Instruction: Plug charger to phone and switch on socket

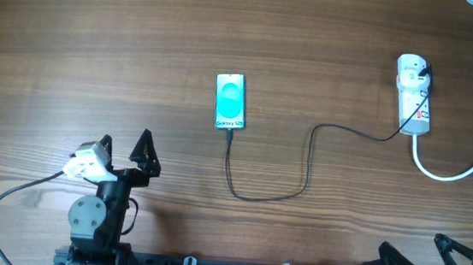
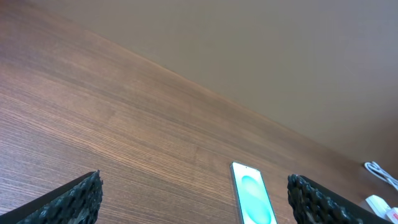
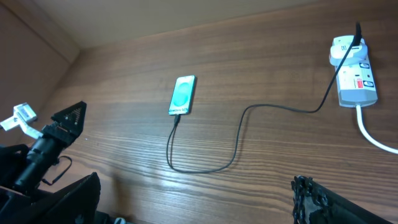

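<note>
The phone [image 1: 230,100] lies flat mid-table with its teal screen up; it also shows in the left wrist view [image 2: 254,200] and the right wrist view [image 3: 183,94]. The thin black charger cable [image 1: 307,164] has its tip in the phone's near end and loops right to its black plug in the white socket [image 1: 413,94], also in the right wrist view [image 3: 355,76]. My left gripper [image 1: 124,146] is open and empty, near the front left, well short of the phone. My right gripper [image 3: 199,199] is open and empty at the front right edge.
The socket's thick white cord [image 1: 465,170] curves from its near end to the right and up off the far right corner. A wall [image 2: 280,56] rises behind the table's far edge.
</note>
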